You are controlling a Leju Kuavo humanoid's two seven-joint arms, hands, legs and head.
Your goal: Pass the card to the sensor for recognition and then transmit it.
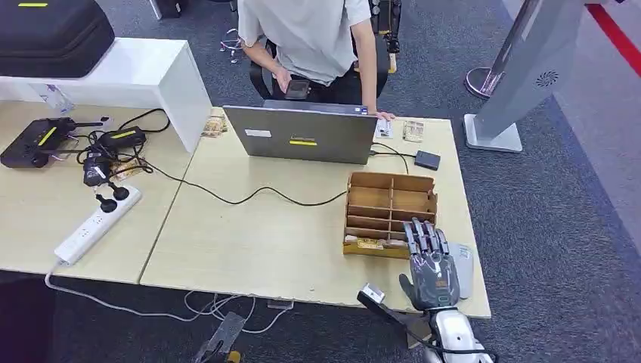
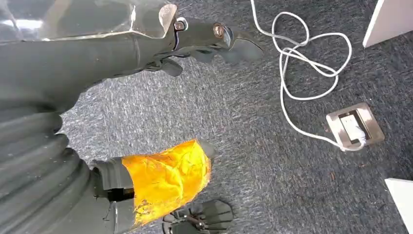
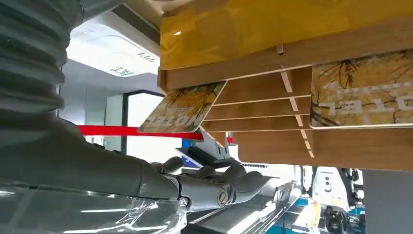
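A wooden card organiser [image 1: 391, 204] stands on the table's right part, with a yellow-printed card [image 1: 370, 243] lying in its front row. My right hand [image 1: 432, 265] hovers at the organiser's near right corner, fingers stretched out and apart, holding nothing. In the right wrist view, two cards with an autumn-tree print sit in the organiser's slots, one [image 3: 182, 108] poking out past its end and the other [image 3: 363, 90] further in; my right hand [image 3: 195, 187] is just clear of them. A small dark device [image 1: 427, 159] wired to the laptop lies beyond the organiser. My left hand [image 2: 122, 58] hangs over the carpet, empty, its thumb [image 2: 165, 180] wrapped in yellow tape.
A grey laptop [image 1: 301, 134] stands at the table's far edge, and a person [image 1: 310, 38] sits behind it holding a phone. A black cable [image 1: 249, 198] crosses the table. A power strip [image 1: 97, 224], chargers and a controller lie on the left table. A grey kiosk stand [image 1: 514, 83] is on the far right.
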